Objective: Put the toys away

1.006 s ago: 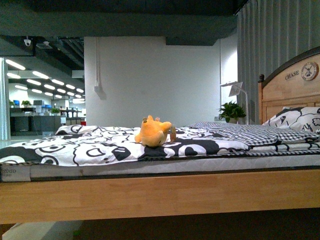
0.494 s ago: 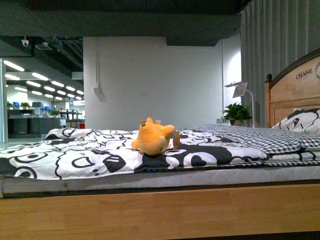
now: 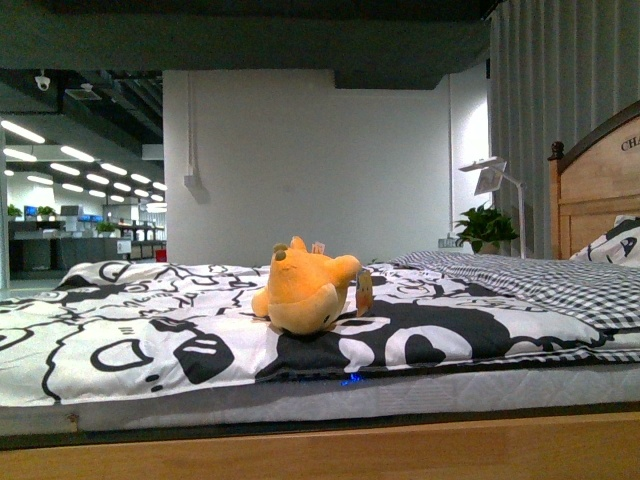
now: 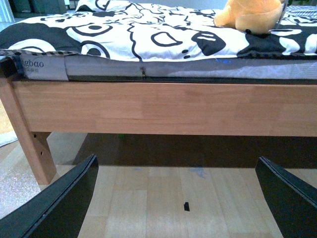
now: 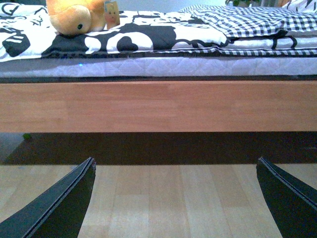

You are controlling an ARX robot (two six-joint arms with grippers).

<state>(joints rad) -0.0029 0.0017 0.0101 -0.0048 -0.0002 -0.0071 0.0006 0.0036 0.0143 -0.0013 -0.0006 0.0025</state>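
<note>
Your plush toy (image 3: pixel 303 292) lies on the black-and-white quilt (image 3: pixel 150 340) near the mattress edge, dead ahead at twelve o'clock, with its tag (image 3: pixel 364 292) at its three o'clock side. Your left gripper (image 4: pixel 176 158) hangs low before the wooden bed rail (image 4: pixel 163 109), jaws spread wide, holding nothing. Your right gripper (image 5: pixel 176 159) likewise gapes, empty, above the floor (image 5: pixel 163 198).

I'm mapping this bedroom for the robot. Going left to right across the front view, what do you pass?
From left: ceiling lights → plush toy → plant → headboard.
</note>
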